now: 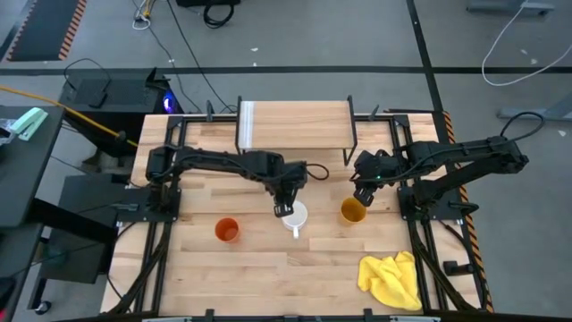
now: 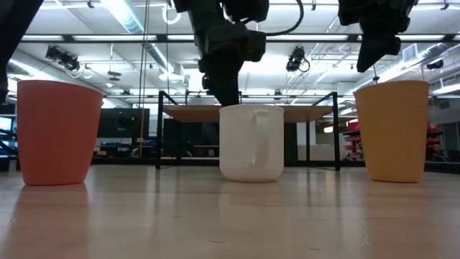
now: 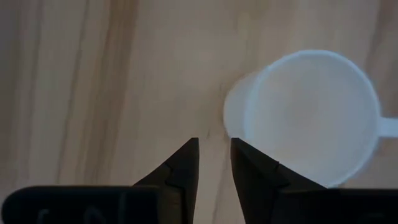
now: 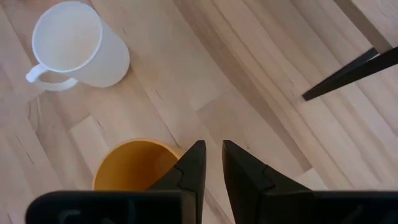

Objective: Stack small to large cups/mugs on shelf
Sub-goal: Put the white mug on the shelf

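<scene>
The white mug stands upright mid-table with its handle toward the near edge. My left gripper, fingers nearly together, points down just above the mug's far-left rim; in the low view my left gripper hangs right over the mug. The mustard-yellow cup stands to the mug's right. My right gripper, slightly open, hovers above that cup's far rim. The orange-red cup stands to the mug's left. The shelf stands on its black legs at the far edge.
A crumpled yellow cloth lies at the table's near right corner. The shelf's black legs stand close behind the right gripper. Bare wood lies between the cups and the table's near edge.
</scene>
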### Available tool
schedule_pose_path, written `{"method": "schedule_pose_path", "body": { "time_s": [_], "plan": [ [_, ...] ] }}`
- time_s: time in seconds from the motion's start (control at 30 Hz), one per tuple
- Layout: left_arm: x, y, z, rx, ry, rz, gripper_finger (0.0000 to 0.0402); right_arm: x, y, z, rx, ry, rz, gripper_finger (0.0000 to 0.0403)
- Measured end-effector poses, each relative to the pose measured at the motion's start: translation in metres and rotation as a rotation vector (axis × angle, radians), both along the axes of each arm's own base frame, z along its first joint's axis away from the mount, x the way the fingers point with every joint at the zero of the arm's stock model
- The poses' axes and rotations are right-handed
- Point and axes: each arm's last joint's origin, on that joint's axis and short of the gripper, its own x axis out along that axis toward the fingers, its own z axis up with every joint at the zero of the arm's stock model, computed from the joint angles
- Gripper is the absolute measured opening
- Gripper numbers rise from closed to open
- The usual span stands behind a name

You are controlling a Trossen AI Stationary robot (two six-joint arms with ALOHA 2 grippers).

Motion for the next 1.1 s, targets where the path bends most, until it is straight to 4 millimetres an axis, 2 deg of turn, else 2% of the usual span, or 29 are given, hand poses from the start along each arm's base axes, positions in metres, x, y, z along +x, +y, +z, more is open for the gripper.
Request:
{"method": "schedule_pose_path", "body": {
  "time_s": [0.37, 0.53, 0.9, 1.0, 1.1],
  "plan": [
    [0.003, 0.001, -0.017, -0.009, 0.064, -0.001, 0.0108, 0.001, 0.000, 0.000, -0.009, -0.006, 0.022, 0.0061],
    [0.002, 0.005, -0.015, -0.060, 0.062, -0.004, 0.0110, 0.001, 0.000, 0.000, -0.010, -0.004, 0.025, 0.0061],
    [0.010, 0.006, 0.020, -0.157, -0.034, -0.037, 0.0112, 0.001, 0.000, 0.000, -0.012, -0.003, 0.030, 0.0061],
    [0.011, -0.002, 0.020, -0.182, -0.036, -0.059, 0.0114, 0.001, 0.000, 0.000, -0.013, -0.003, 0.030, 0.0061],
    [0.012, -0.010, 0.008, -0.157, 0.017, -0.065, 0.0114, 0.001, 0.000, 0.000, -0.013, -0.002, 0.032, 0.0061]
  ]
}}
